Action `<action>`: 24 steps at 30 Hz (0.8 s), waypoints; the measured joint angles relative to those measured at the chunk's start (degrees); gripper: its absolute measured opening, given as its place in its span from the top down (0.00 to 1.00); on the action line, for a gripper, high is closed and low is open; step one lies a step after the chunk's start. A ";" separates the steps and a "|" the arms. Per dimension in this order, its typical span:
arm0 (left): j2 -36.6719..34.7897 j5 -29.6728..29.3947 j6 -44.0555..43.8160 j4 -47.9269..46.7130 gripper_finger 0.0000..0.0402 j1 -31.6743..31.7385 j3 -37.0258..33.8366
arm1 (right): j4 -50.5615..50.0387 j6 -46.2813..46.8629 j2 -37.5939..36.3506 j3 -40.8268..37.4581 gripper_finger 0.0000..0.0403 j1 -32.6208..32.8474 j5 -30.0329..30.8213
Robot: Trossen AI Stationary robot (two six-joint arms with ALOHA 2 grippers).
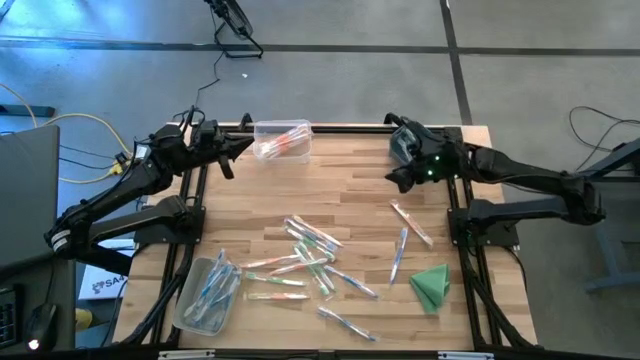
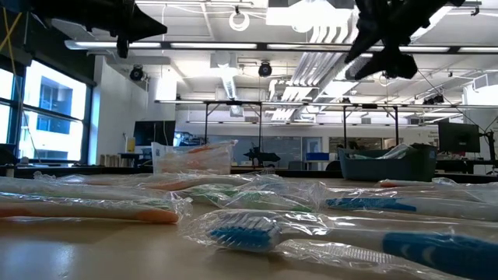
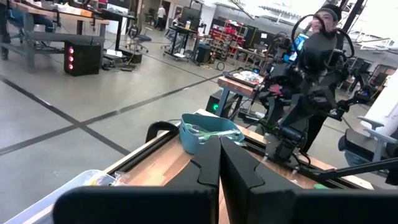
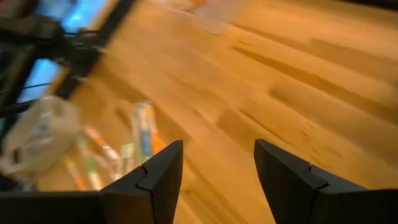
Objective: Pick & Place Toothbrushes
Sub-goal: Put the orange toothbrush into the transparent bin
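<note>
1. The left gripper [image 1: 243,147] sits up at the far left end of the light wooden butcher-block table [image 1: 340,200], right next to the clear plastic bin [image 1: 282,139] at the far edge. In its own wrist view the two dark fingers [image 3: 208,168] are pressed together with nothing between them
2. The right gripper [image 1: 393,176] hangs over the far right part of the table, well off the surface, green light glowing on its wrist. Its dark fingers [image 4: 158,171] stand spread wide apart, only bare wood in the gap, so it's carrying nothing
3. That clear bin by the left gripper already has a few pink-orange toothbrushes in it
4. Most of the wrapped toothbrushes [image 1: 305,258], thin whitish sticks with orange, green and blue bits, lie scattered in a loose pile around the middle of the table toward the near edge. Two more lie over on the right side, below the right gripper
5. A second clear bin [image 1: 207,296] at the near left corner holds a bunch of blue-ish ones
6. A folded green cloth [image 1: 432,285] lies near the right edge, just beside those two stray brushes
7. From the low view the nearest thing is a blue-bristled brush in crinkly clear wrap [image 2: 257,231], lying flat on the table
</note>
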 joint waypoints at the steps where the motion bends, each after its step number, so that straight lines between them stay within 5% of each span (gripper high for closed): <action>1: 0.00 -0.04 0.00 0.00 1.00 0.00 0.00 | -1.27 1.47 0.30 0.00 0.53 0.59 1.55; 7: 0.00 -0.17 0.02 0.01 1.00 0.00 0.00 | -7.19 8.41 3.44 -0.67 0.53 3.68 7.20; 24: 0.00 -0.33 0.02 0.02 1.00 0.00 0.00 | -10.60 12.43 22.91 -2.32 0.53 7.21 6.47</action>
